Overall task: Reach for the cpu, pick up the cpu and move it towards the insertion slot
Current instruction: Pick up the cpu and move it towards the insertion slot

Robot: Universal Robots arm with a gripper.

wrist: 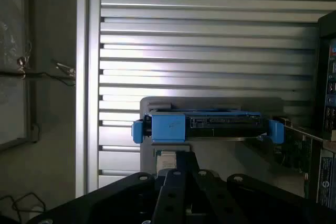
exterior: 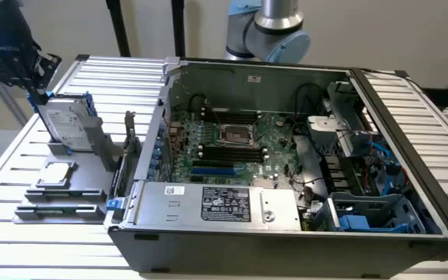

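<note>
Hovering above the upright hard drive (exterior: pixel 67 122), the gripper (exterior: pixel 30 76) holds nothing; it is closed. The cpu (exterior: pixel 55 173) lies flat on the grey holder (exterior: pixel 60 195), outside the case on the exterior view's left, well apart from the insertion slot (exterior: pixel 237 135).

Risk, as judged: a straight descent could clip the drive's blue rails, since the chip sits just beside it.

Exterior view gives the socket and the route to it. Wrist view gives the drive edge-on, with the cpu close by.
</note>
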